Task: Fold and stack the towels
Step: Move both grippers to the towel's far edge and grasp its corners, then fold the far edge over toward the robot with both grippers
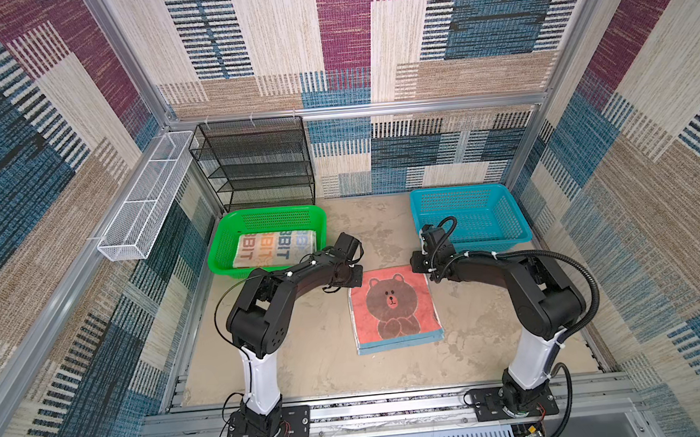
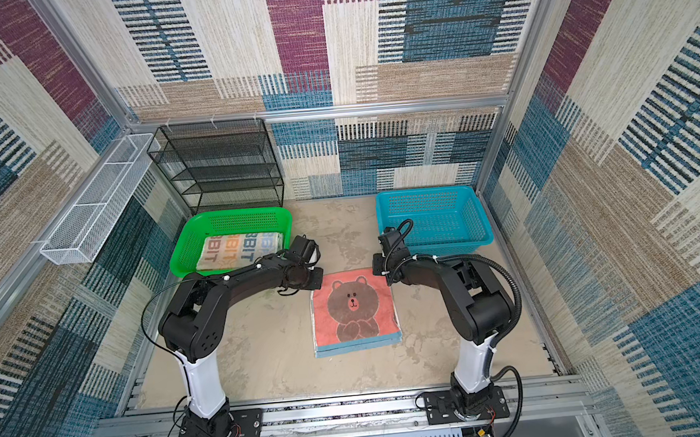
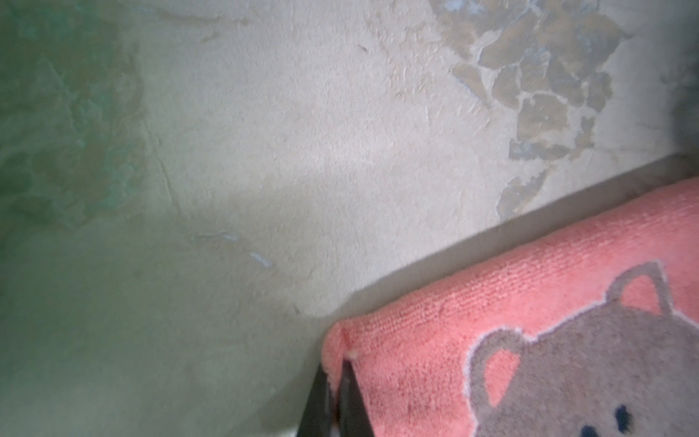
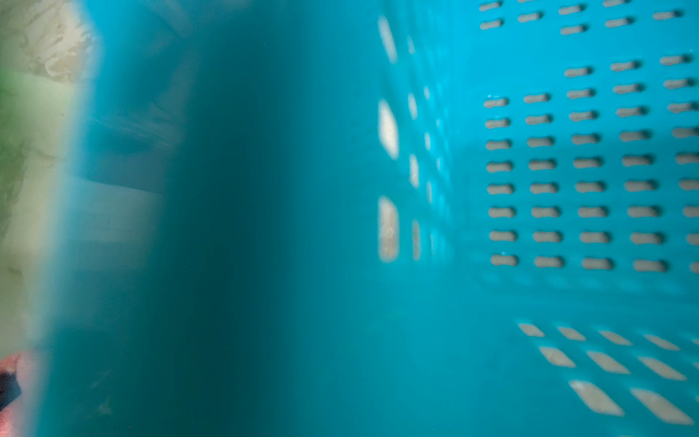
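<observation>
Near the table's middle, I see a coral terry towel with a brown bear [image 1: 393, 304] topping a folded stack. Both arms bend forward, wrists low. The left gripper [image 3: 336, 378] pinches its far left corner. The right gripper [image 1: 421, 263] hangs by the far right corner, and I cannot tell its jaws. Beyond, a whitish lettered towel [image 1: 273, 249] lies folded in the green plastic basket [image 1: 219, 252].

Towels in sight: one lettered towel [image 1: 273, 249] at 10 o'clock, and one coral towel [image 1: 391, 304] at the centre of the tabletop [image 1: 306, 347], lying on at least two blue-edged layers [image 1: 402, 346]; their exact number is unclear.

Plastic baskets: two, a green basket [image 1: 264, 211] at 10 o'clock and a blue basket [image 1: 463, 188] at 2 o'clock.

One black mesh rack [image 1: 253, 163] at 11 o'clock.

One white wire tray [image 1: 143, 203] at 9 o'clock.

Arms: two, left arm [image 1: 262, 308] and right arm [image 1: 548, 294].
</observation>
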